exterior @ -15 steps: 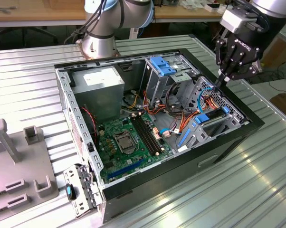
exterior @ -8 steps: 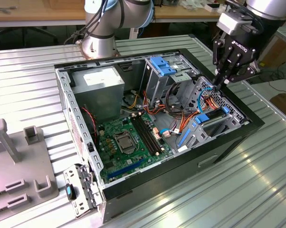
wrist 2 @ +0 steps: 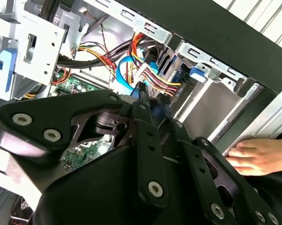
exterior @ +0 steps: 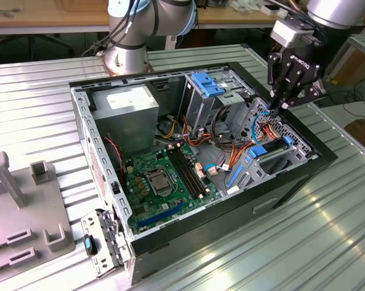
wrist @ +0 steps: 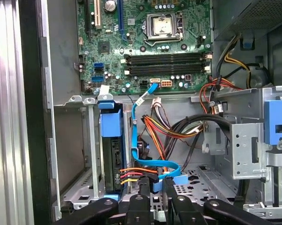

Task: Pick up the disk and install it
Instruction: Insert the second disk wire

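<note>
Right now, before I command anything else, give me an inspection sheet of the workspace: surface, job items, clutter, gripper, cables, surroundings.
Surface: ribbed metal table, open computer case lying on it.
Job's things: the disk in its blue carrier stands in a bay at the case edge, cables plugged into it.
Clutter: grey plastic fixture at the exterior view's left; loose panel by the case corner.
Gripper: gripper is inside the case above the drive bays; fingers close to the blue cable's connector.
Cables: blue data cable and an orange, red and yellow bundle run through the bay.
Surroundings: a person's hand rests on the table edge.
</note>
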`<act>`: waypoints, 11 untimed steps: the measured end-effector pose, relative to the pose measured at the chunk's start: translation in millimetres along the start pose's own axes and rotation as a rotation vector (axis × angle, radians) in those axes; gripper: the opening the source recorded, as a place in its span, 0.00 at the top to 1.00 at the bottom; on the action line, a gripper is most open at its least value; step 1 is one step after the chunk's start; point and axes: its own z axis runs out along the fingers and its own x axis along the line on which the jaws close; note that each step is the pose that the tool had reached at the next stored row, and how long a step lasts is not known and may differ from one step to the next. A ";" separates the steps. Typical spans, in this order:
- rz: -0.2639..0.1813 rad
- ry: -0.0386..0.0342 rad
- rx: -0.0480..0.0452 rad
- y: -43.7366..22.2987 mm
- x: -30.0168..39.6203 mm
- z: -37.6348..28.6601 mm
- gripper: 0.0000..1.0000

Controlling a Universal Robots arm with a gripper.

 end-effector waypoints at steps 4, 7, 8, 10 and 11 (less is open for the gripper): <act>0.000 0.0076 0.0077 0.1 -0.1 4.0 0.82; 0.000 0.0097 0.0088 0.1 -0.2 5.5 0.84; 0.000 0.0098 0.0088 0.1 -0.1 5.5 0.84; 0.000 0.0095 0.0089 0.1 -0.2 5.7 0.84; 0.000 0.0096 0.0089 0.1 -0.2 5.7 0.84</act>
